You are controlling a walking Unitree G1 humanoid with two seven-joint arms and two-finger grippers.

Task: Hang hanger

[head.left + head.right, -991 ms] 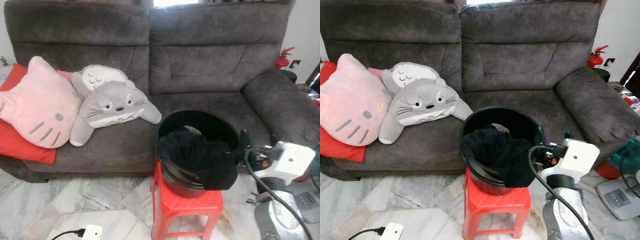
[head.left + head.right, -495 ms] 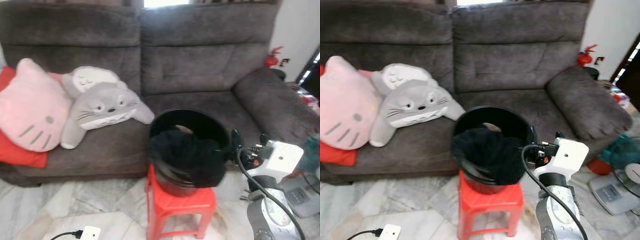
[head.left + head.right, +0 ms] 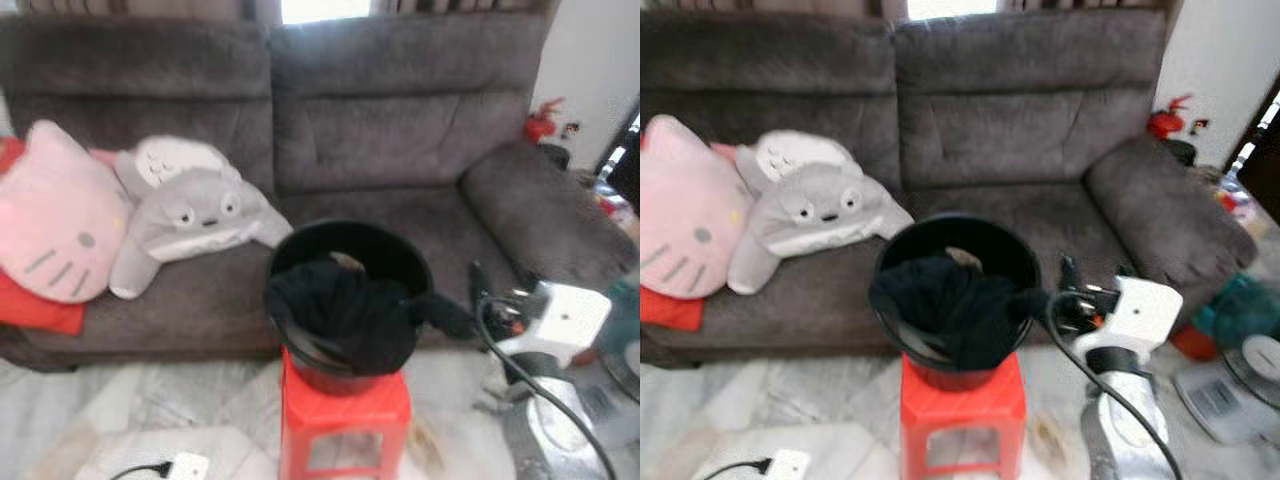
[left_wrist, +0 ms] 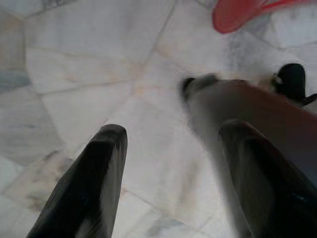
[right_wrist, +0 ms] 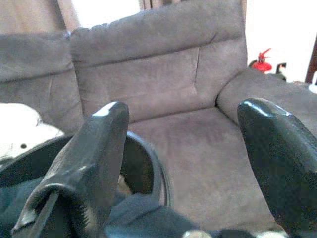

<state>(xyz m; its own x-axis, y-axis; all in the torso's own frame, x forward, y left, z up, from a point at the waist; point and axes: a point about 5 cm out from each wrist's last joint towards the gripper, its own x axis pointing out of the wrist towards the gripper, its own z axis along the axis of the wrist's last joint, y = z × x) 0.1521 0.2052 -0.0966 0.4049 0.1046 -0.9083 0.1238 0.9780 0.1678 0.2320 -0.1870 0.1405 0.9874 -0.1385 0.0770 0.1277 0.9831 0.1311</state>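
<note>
Spread wide, the left gripper (image 4: 168, 168) hangs low over pale marble floor (image 4: 89, 64), a red edge at the corner of its wrist view. On the sofa (image 3: 400, 120), going from the left: a pink cat cushion (image 3: 55, 225) on a red pillow (image 3: 30, 310), then a grey plush (image 3: 190, 215) leaning against it. Before the sofa a red stool (image 3: 345, 415) carries a black bucket (image 3: 385, 250), and dark clothing (image 3: 345, 315) is heaped in it, spilling over the near rim — something pale shows inside, behind the heap, too blurred to name. To the right, the right gripper (image 5: 193, 163) is raised beside the bucket, its fingers (image 5: 94, 163) well apart and holding nothing; the head views show its white wrist block (image 3: 560, 320) and black cable (image 3: 520, 375). Its wrist view looks past the bucket rim to the sofa seat and a red fire extinguisher (image 5: 261, 60) by the armrest. No hanger can be made out — whether one lies under the clothing I cannot tell. A white block (image 3: 185, 465) above the floor is the left gripper's own wrist mount.
</note>
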